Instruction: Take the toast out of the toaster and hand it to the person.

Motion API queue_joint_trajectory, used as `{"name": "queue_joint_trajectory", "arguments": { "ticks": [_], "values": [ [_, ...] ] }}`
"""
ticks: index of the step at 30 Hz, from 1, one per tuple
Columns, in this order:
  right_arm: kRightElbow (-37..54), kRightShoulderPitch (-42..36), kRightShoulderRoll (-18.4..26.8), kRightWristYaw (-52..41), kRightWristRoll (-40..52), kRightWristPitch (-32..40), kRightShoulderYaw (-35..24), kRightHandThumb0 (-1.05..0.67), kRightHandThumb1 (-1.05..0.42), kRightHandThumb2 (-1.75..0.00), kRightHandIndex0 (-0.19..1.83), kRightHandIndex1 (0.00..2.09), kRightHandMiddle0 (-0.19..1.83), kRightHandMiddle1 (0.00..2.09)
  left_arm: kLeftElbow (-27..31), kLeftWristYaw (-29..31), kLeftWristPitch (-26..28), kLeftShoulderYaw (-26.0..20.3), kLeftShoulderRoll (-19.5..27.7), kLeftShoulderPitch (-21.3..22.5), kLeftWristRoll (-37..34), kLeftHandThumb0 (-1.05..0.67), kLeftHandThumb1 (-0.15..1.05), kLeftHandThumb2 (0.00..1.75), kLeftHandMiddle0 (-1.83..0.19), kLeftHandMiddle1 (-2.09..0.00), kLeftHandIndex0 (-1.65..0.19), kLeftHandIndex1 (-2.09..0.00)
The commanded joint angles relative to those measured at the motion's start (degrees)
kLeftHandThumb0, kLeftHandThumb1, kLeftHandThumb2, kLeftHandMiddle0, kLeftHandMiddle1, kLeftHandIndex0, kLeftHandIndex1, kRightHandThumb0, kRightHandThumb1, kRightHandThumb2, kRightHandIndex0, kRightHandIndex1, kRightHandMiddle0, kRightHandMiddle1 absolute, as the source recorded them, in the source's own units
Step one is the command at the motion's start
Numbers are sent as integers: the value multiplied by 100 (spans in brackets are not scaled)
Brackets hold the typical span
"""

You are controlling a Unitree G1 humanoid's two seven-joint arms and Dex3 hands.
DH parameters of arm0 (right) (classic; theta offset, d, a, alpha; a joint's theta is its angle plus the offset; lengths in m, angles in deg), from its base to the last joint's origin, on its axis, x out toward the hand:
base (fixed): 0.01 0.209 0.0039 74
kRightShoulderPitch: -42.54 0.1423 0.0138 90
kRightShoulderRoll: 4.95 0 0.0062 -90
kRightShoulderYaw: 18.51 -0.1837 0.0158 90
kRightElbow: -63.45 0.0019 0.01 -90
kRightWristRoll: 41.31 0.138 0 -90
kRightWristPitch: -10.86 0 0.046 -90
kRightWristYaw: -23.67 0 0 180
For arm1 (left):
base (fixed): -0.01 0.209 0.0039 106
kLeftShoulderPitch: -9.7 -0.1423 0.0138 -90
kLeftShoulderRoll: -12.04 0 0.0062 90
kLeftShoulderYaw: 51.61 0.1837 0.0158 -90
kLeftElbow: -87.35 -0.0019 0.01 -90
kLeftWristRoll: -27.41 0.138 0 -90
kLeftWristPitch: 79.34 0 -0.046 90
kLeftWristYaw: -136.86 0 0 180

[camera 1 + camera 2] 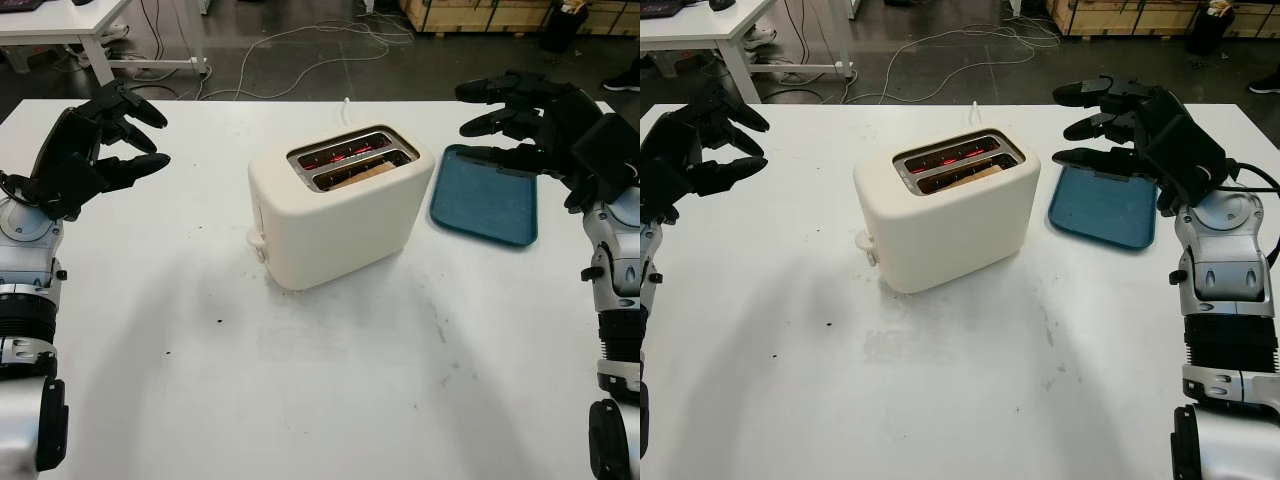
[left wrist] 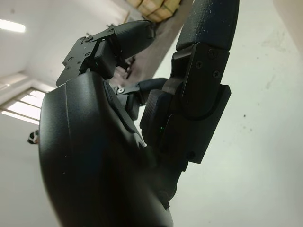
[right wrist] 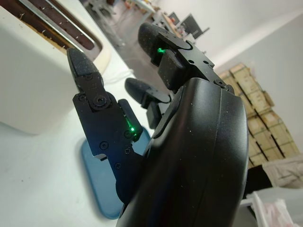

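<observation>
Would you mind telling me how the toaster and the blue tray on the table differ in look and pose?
The toaster is cream-coloured, tall and boxy; the tray is blue, flat and shallow. The toaster stands mid-table, between the open left hand and the open right hand; the tray lies off to the robot's right, below the right hand. The toaster holds toast in its nearer slot, glowing red inside; the tray carries nothing. Both sit on the white table, angled rather than square to it.

One cream toaster with two slots, one holding a single slice of toast. One blue tray. Two black robot hands: left hand, right hand.
</observation>
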State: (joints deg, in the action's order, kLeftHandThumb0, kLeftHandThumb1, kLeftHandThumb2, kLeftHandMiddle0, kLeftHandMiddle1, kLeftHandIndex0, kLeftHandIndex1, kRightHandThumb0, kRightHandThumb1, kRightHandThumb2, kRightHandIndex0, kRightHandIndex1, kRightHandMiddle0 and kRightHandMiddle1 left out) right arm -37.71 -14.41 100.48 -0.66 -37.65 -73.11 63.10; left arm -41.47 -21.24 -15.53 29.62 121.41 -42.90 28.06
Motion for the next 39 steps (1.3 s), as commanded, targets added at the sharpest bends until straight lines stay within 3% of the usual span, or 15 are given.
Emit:
{"name": "queue_joint_trajectory", "arguments": {
  "ticks": [1,22,30,39],
  "values": [
    [53,47,13,24,-11,-49,7,-34,-67,0,41,94,57,39,81,44,72,30,117,-49,36,-105,92,8,-39,-148,-29,-143],
    [27,165,121,29,-45,-331,-77,-40,-67,0,37,93,54,38,132,82,115,25,112,-33,12,-105,92,9,-42,-146,-30,-142],
    [-36,212,285,-229,81,-248,-93,-43,-64,0,9,79,38,28,211,77,240,14,115,-64,13,-105,92,8,-42,-145,-31,-141],
    [139,191,366,-142,29,-20,-146,-44,-64,0,3,77,32,22,186,62,156,10,101,-71,14,-105,92,8,-42,-145,-31,-140]
  ]
}}
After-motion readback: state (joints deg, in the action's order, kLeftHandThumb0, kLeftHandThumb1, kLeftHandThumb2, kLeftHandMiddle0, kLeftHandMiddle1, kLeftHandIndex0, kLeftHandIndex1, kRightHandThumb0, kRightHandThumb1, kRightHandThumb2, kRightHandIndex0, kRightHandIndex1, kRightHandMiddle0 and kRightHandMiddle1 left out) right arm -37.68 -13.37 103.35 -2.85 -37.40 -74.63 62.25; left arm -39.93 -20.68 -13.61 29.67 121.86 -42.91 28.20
